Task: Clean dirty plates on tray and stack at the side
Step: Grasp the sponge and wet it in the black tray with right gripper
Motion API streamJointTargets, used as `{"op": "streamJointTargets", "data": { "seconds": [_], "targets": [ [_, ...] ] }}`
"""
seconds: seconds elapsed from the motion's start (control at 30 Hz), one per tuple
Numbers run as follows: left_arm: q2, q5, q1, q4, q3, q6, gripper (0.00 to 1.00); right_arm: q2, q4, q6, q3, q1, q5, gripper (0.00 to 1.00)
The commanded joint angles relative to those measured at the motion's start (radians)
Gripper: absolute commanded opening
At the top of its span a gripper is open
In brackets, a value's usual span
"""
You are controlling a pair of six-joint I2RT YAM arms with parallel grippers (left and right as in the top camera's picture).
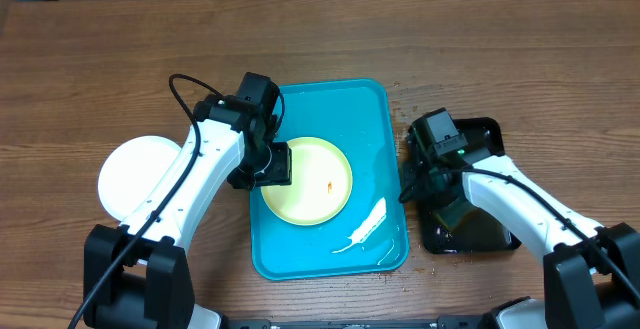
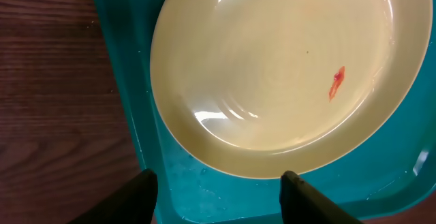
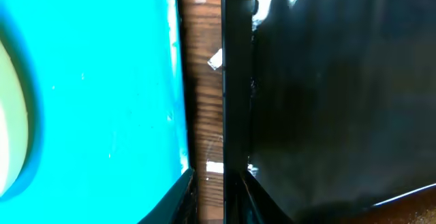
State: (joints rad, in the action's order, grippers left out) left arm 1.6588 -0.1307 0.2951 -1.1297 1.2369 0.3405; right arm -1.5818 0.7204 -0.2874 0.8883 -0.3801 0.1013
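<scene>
Lying on the tray (image 1: 340,104), the plate (image 1: 305,179) sits just beyond parted left jaws.

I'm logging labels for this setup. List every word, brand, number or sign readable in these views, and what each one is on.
None: no readable text in any view. The yellow-green plate, white plate, turquoise tray and black tray show no print.
</scene>
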Motion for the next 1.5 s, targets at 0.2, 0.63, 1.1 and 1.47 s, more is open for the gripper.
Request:
{"op": "streamJointTargets", "data": {
  "seconds": [0.2,0.63,1.1,1.47],
  "targets": [
    [-0.011,0.007,0.007,0.008,0.011,-0.021,0.62,0.086,0.213,-0.136,0.131,0.078,0.023,0.28],
    [-0.011,0.007,0.007,0.027,0.011,-0.034,0.67,0.076,0.182,-0.379,-0.060,0.238,-0.004,0.32],
    [-0.011,0.007,0.007,0.027,0.010,-0.034,0.69,0.079,0.130,-0.230,-0.041,0.245,-0.049,0.04],
    [-0.011,0.007,0.007,0.028,0.010,-0.034,0.69,0.109,0.346,-0.283,0.039,0.244,-0.049,0.55]
  ]
}}
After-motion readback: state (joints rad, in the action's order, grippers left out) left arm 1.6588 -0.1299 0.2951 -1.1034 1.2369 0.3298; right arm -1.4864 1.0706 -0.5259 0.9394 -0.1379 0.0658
